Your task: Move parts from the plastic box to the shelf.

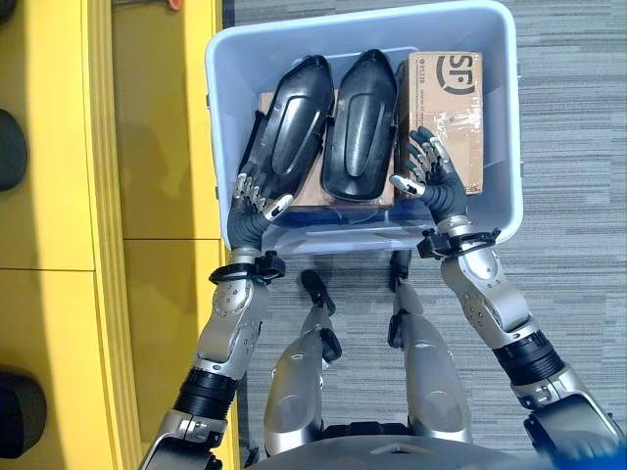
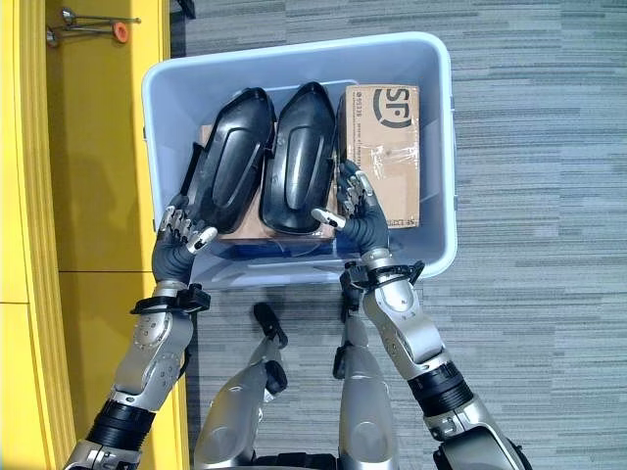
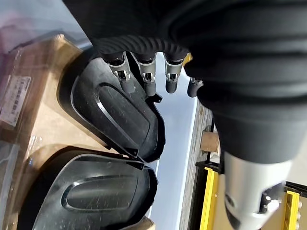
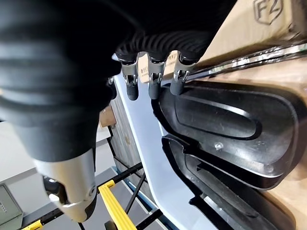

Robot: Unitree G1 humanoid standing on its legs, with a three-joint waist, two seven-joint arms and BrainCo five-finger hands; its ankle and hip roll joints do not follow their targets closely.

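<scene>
Two black moulded plastic parts lie side by side in the pale blue plastic box [image 1: 509, 117] on the grey carpet floor [image 1: 578, 98], resting on a flat brown cardboard sheet [image 1: 294, 196]. Left of the box stands the yellow shelf [image 1: 157, 147]. Inside the box, at its near left corner, the left robot hand [image 1: 257, 196] reaches over the rim, its fingers loosely spread and lightly bent at the near end of the left black part [image 1: 289, 132], closed on nothing. Beside that lies the right black part [image 1: 358, 127]. The right robot hand [image 1: 423, 168] is next, relaxed and open, holding nothing, between the right black part and the brown cardboard carton [image 1: 446, 108] that fills the box's right side.
</scene>
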